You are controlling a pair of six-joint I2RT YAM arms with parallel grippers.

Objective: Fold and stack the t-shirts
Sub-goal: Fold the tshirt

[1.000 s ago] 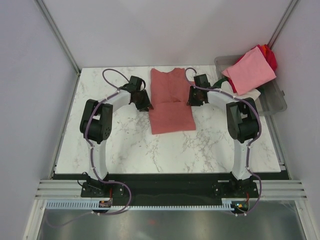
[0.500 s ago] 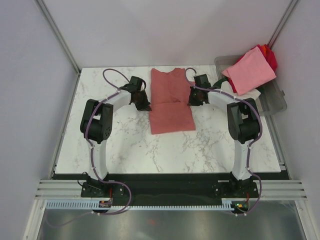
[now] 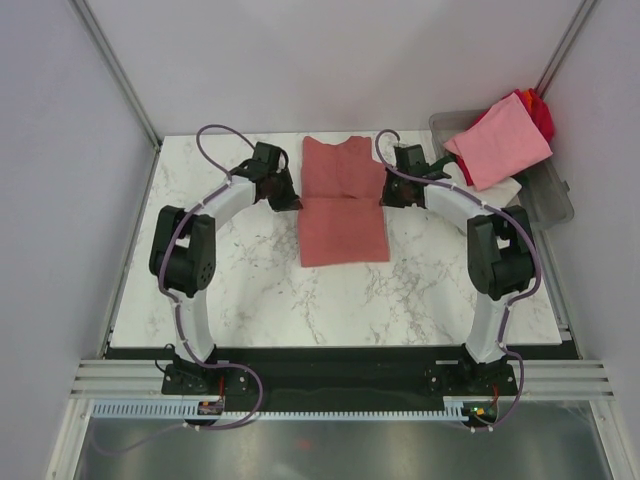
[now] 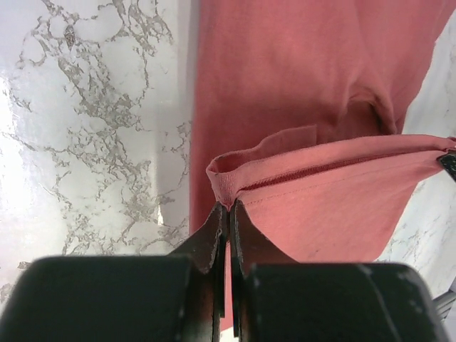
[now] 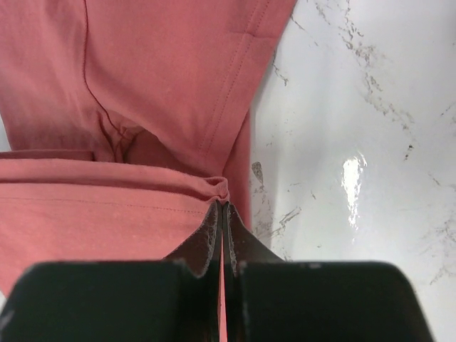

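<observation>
Top view: fixed high above and behind the arm bases, looking down and forward over the whole counter (image 3: 250,290) to the far wall. It stands farthest off of the three.
Left wrist view: mounted just behind the left end effector (image 4: 229,206), looking along its fingers down at the left edge of the brick-red t-shirt (image 4: 320,71), very close.
Right wrist view: mounted just behind the right end effector (image 5: 222,203), looking down at the shirt's right edge, equally close.
Shared by the wrist views: the shirt's lifted fold, seen from opposite sides.
Shared by all three: the shirt at the counter's far middle, with marble beside it.
</observation>
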